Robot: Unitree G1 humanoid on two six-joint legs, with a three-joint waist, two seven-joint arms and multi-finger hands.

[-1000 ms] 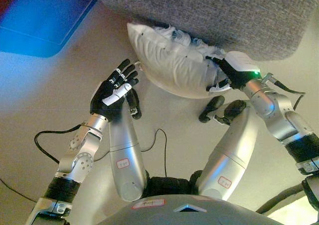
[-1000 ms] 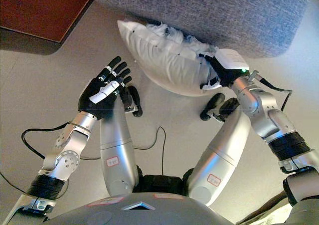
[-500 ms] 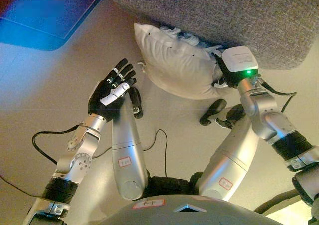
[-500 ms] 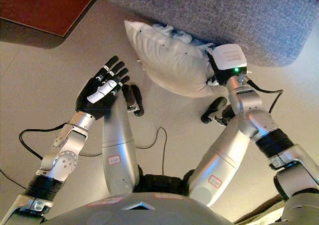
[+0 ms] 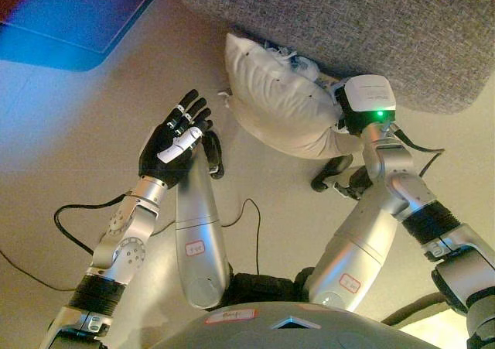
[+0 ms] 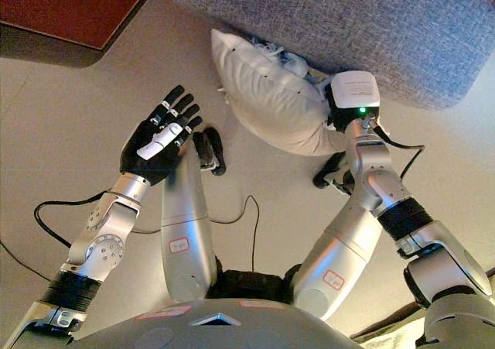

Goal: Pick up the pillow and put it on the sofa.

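Pillow (image 6: 267, 94) lies on beige floor (image 6: 69, 101) against the far grey sofa (image 6: 348, 24). Left hand (image 6: 158, 136) spread, empty; right hand (image 6: 334, 117) at the pillow, grip unclear.

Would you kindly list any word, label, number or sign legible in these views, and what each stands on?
None can be read.
Pillow: no print visible.
Sofa: plain grey fabric, no label showing.
Floor: no markings.

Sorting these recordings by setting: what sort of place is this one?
Probably a home living room: a grey fabric sofa, a white pillow on the pale hard floor against it, and dark reddish-brown wooden furniture nearby.
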